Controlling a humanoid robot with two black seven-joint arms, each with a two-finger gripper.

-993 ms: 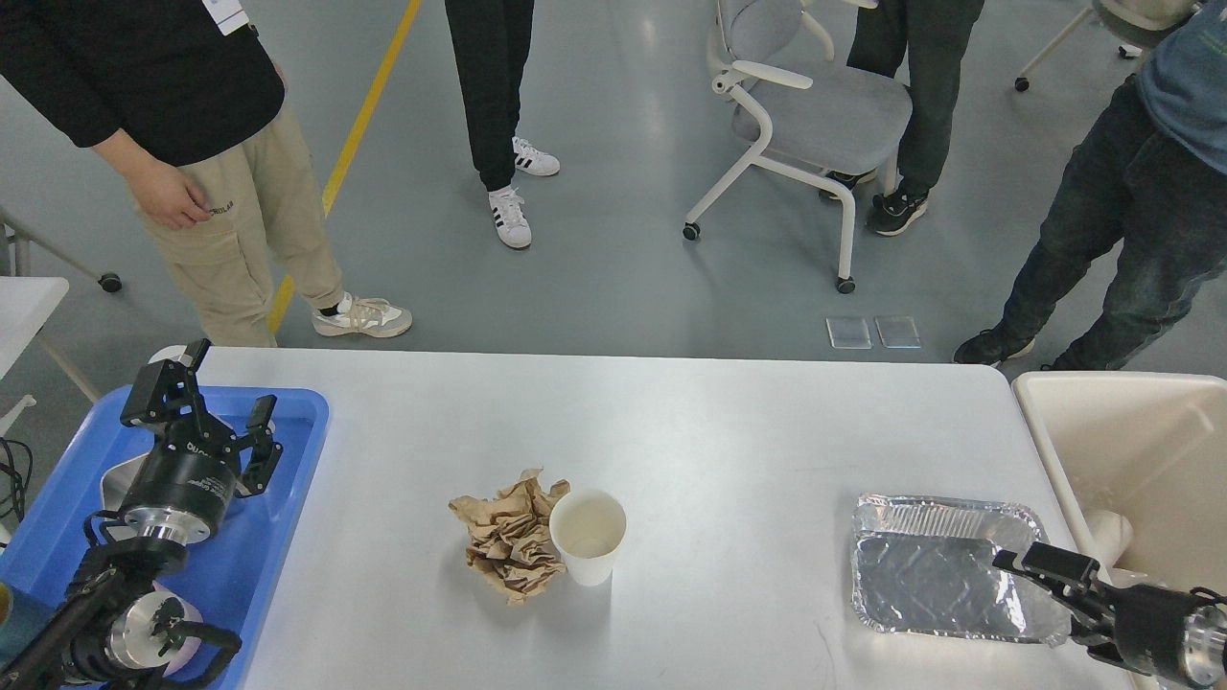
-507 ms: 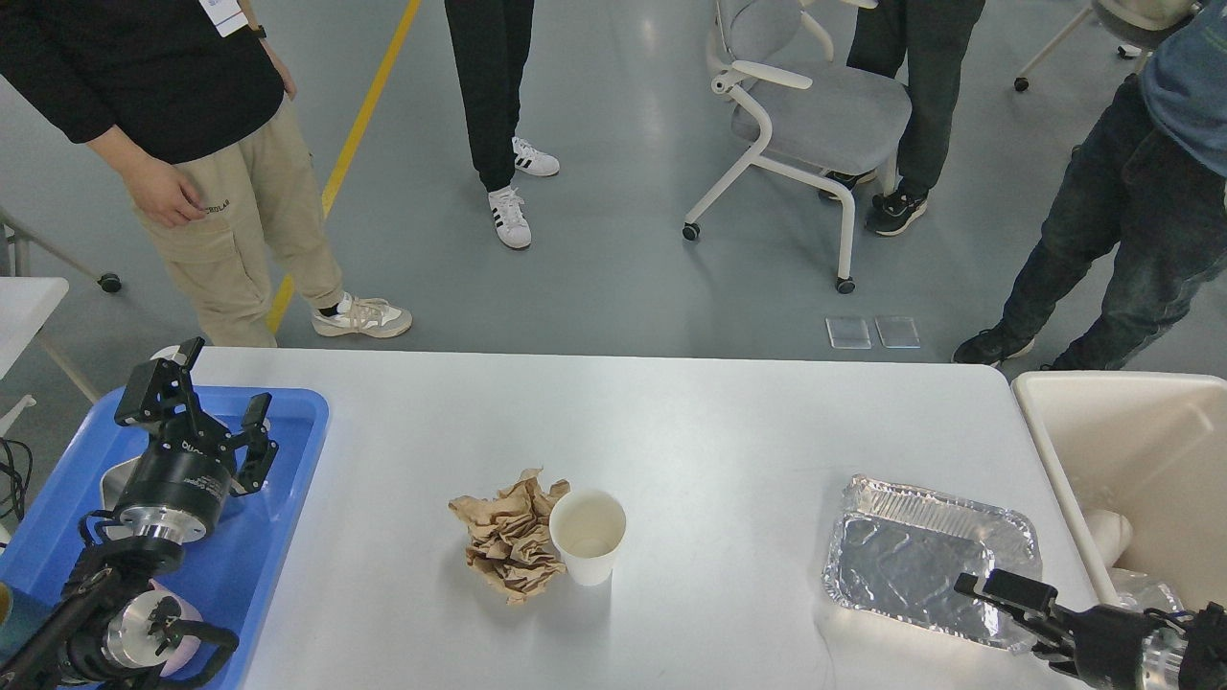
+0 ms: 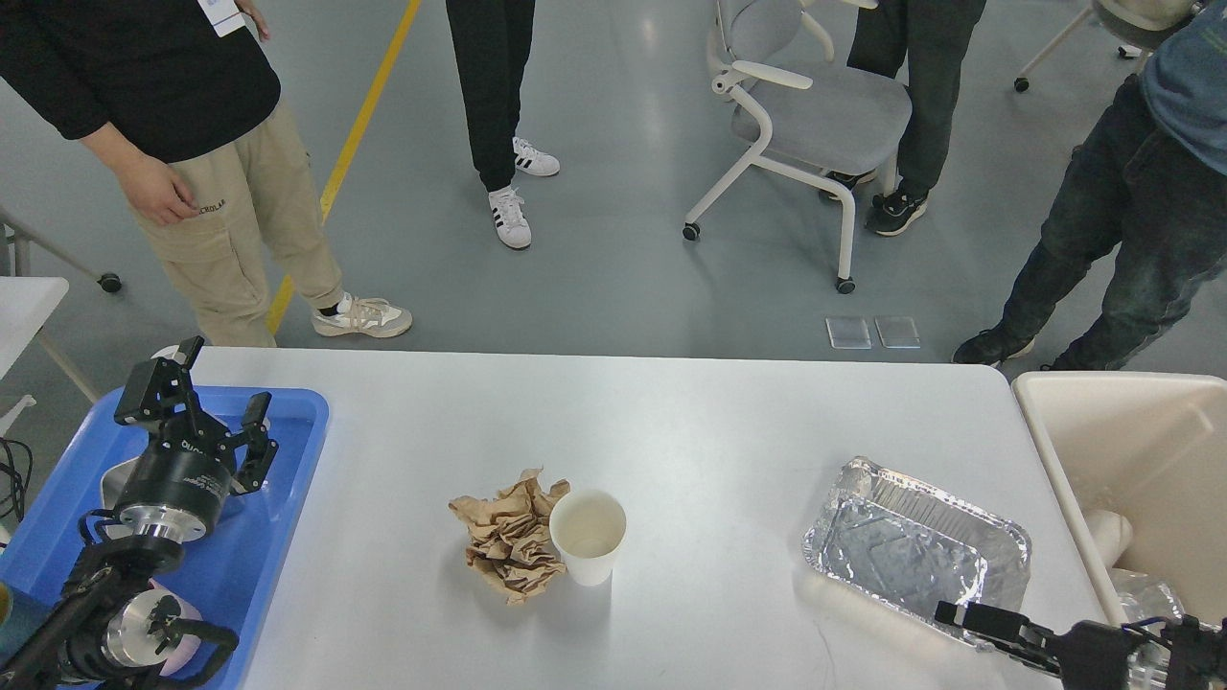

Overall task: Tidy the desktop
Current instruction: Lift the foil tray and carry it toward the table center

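The white desktop point(image 3: 719, 431) holds a crumpled brown paper point(image 3: 508, 546), a white paper cup point(image 3: 587, 535) upright and touching it, and a silver foil tray point(image 3: 915, 556) at the right. My right gripper point(image 3: 978, 621) comes in from the bottom right; its upper finger lies over the foil tray's near rim and it looks shut on that rim, with the lower finger hidden. My left gripper point(image 3: 203, 410) is open and empty, above the blue tray point(image 3: 288, 498) at the left edge.
A cream bin point(image 3: 1131, 441) stands off the table's right end with some white waste inside. Something metal lies in the blue tray, hidden under my left arm. Several people and a grey wheeled chair point(image 3: 815, 115) stand beyond the far edge.
My right gripper has drawn back toward me and leftward. The foil tray has moved with it, sliding left and turning askew. My left gripper has barely moved.
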